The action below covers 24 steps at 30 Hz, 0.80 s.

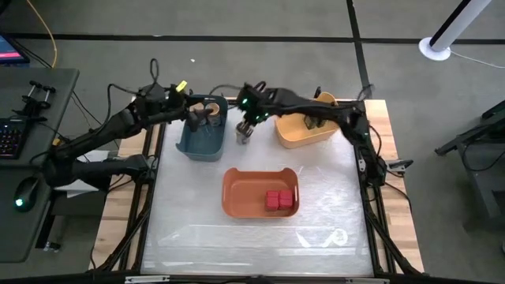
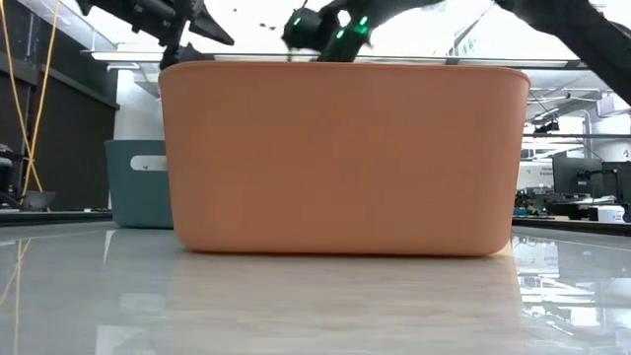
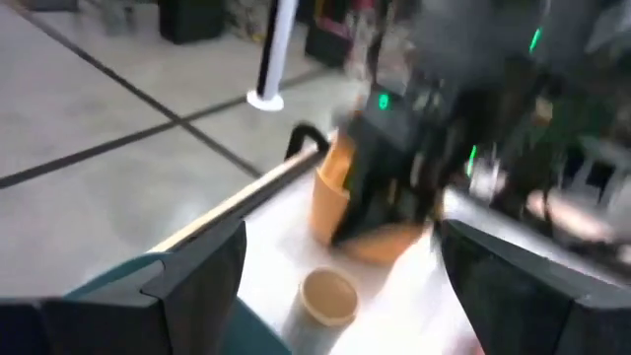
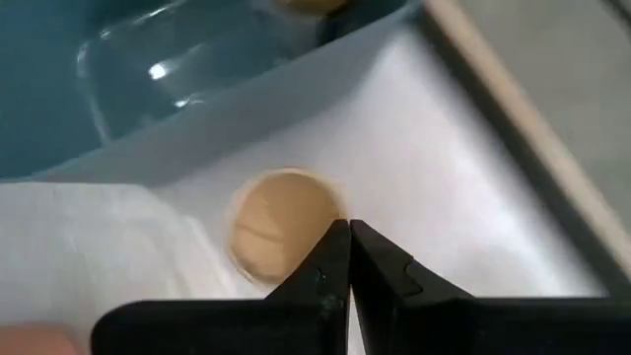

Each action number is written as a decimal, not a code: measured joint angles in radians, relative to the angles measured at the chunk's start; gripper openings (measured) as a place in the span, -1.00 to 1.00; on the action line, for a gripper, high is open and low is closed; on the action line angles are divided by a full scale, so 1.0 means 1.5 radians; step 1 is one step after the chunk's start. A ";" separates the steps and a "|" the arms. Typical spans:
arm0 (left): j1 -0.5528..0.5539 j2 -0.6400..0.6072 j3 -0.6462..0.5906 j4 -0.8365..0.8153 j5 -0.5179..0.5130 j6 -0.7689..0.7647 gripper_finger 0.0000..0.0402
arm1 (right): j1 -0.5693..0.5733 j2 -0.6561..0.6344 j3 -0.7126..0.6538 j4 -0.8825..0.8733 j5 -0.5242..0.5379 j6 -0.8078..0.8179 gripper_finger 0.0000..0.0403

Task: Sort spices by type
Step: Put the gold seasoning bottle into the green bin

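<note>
Looking down from above, the left gripper (image 1: 207, 117) hung over the blue bin (image 1: 202, 143) at the far left of the table (image 1: 189, 213), fingers (image 3: 202, 271) spread wide apart with nothing between them. The right gripper (image 1: 246, 126) sat just right of that bin, over the gap between it and the yellow bin (image 1: 304, 132). Its fingers (image 4: 325, 271) were pressed together, tips touching, nothing held. A jar with a tan lid (image 4: 281, 225) stood upright on the table right below those closed tips, just beside the blue bin's wall. Another tan lid (image 4: 308, 5) showed inside the blue bin, partly cut off. Two red cubes (image 1: 278, 200) sat side by side in the orange bin (image 1: 245, 189), nearer the front, toward its right end.
</note>
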 joint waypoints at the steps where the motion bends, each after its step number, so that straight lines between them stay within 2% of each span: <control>1: -0.005 0.018 0.018 -0.021 0.003 0.020 0.62 | -0.005 -0.017 0.001 -0.016 0.014 -0.005 -1.00; 8: -0.043 0.210 0.184 -0.211 0.007 0.232 0.62 | -0.039 -0.123 0.003 -0.074 0.057 -0.013 -1.00; 12: -0.057 0.326 0.244 -0.254 0.037 0.350 0.62 | -0.054 -0.183 0.003 -0.084 0.059 0.001 -1.00; 19: -0.058 0.494 0.323 -0.254 0.056 0.428 0.62 | -0.061 -0.229 0.003 -0.102 0.063 0.030 -1.00; 24: -0.058 0.575 0.361 -0.253 0.118 0.432 0.62 | -0.057 -0.228 -0.003 -0.124 0.064 0.031 -1.00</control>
